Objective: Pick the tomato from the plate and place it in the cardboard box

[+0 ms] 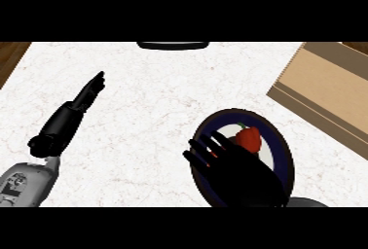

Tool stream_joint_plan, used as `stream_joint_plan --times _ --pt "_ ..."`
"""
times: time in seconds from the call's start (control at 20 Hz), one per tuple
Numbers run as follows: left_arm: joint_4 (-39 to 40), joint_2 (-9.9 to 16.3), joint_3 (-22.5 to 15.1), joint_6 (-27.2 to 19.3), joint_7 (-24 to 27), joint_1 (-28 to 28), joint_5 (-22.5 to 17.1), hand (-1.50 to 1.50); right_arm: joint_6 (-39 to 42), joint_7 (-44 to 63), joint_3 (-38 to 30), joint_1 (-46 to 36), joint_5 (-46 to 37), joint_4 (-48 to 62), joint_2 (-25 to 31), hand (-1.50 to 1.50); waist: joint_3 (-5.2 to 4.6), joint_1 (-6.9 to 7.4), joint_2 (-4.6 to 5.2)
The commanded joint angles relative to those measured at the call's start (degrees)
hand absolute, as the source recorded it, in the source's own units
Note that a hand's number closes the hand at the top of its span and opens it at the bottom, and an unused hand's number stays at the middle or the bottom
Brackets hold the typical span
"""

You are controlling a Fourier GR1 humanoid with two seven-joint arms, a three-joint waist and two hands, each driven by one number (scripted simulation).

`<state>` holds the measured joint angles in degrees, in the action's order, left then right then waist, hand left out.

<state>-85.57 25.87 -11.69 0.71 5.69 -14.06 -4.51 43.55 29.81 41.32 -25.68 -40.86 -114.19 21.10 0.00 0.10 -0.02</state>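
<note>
Hovering over the plate (282, 141) at the lower right of the frame, the right hand (233, 168) spreads its fingers (205, 146) straight, grasping nothing. Its fingertips lie just left of the tomato (248, 138), and whether they touch it cannot be told. That red tomato, with a bit of green at its top, sits on the plate's pale centre inside a dark rim. Much of the plate's lower half is hidden under the hand. Up and to the right, the box (327, 87) lies at the frame's right edge, apart from the plate. At the left of the frame the left hand (90, 92) rests released, fingers straight, pointing toward the upper middle, above the white counter (158, 97). A dark object (173, 45) shows at the top centre edge.
</note>
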Motion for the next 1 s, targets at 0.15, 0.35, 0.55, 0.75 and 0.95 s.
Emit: stream_joint_plan --times 0.15,0.35,0.55,0.75,0.95 --pt "-2.52 -0.15 4.1 4.12 -1.54 1.33 -0.08 0.0 0.34 -3.78 0.37 0.15 -7.82 5.54 -2.21 -1.5 0.0 0.16 -0.01" --pt "-1.82 -4.12 2.44 2.2 -1.08 1.5 4.3 0.0 -1.27 -6.47 -0.48 -1.16 -12.18 11.29 -4.48 -1.5 0.0 0.16 0.01" --pt "-3.0 -3.23 5.57 5.47 0.71 4.37 3.15 0.0 -4.25 -13.15 -2.37 2.02 -13.44 12.4 -2.53 -1.5 0.0 0.21 0.01" --pt "-0.76 -5.27 6.57 5.78 -0.04 0.71 5.16 0.0 -4.64 -13.82 -2.05 2.34 -16.21 16.77 -7.07 -1.5 0.0 0.11 0.03" --pt "-6.35 -6.19 6.24 5.43 -3.09 4.37 6.43 0.0 -9.7 -18.49 -1.07 6.31 -19.87 19.11 -3.81 -1.5 0.02 0.2 0.0"
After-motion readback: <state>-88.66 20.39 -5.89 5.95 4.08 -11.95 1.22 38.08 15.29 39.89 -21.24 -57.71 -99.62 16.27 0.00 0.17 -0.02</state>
